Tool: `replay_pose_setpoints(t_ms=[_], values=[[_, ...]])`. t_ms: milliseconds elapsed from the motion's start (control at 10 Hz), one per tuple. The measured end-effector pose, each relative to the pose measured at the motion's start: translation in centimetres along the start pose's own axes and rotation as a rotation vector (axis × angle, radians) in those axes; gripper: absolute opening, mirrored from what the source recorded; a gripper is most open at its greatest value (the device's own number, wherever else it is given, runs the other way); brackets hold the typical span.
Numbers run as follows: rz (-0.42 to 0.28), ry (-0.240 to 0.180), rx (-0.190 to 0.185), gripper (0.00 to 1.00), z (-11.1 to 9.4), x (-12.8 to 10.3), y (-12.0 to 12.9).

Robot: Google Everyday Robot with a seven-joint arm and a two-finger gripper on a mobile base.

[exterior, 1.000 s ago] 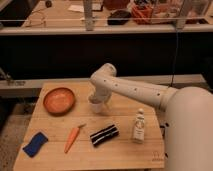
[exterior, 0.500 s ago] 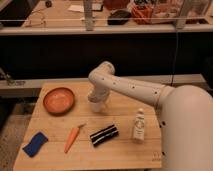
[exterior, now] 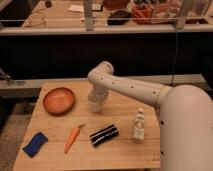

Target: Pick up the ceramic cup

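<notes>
Gripper (exterior: 97,96) down over ceramic cup (exterior: 95,104) near bench (exterior: 125,150) far edge, beside orange bowl (exterior: 58,100). Claw state: cannot tell. Lift outstanding.

The gripper (exterior: 98,98) sits over the ceramic cup (exterior: 95,105), hiding its rim; the white arm (exterior: 187,130) runs off the right edge

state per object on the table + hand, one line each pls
ceramic cup: upright on the table, right under the hand, right of the orange bowl
hand: lowered onto the cup, wrist hides it
orange bowl: upright, looks empty
carrot: lying flat, stem end toward the cup
black striped object: lying flat, askew
white bottle: standing upright
blue sponge: lying flat near the front left corner
</notes>
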Motion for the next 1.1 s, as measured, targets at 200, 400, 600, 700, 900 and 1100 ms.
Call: replay_pose_setpoints(t_ms=[200, 400, 600, 700, 900, 1100], values=[[-0.002, 0.000, 0.005, 0.10, -0.5, -0.2, 0.0], [-0.004, 0.003, 0.010, 0.04, -1.7, -0.4, 0.2], [-0.005, 0.011, 0.013, 0.04, -4.1, -0.3, 0.2], [-0.008, 0.014, 0.014, 0.04, -4.8, -0.4, 0.0], [-0.015, 0.018, 0.016, 0.04, -5.7, -0.6, 0.0], [-0.017, 0.018, 0.018, 0.04, -6.8, -0.6, -0.2]])
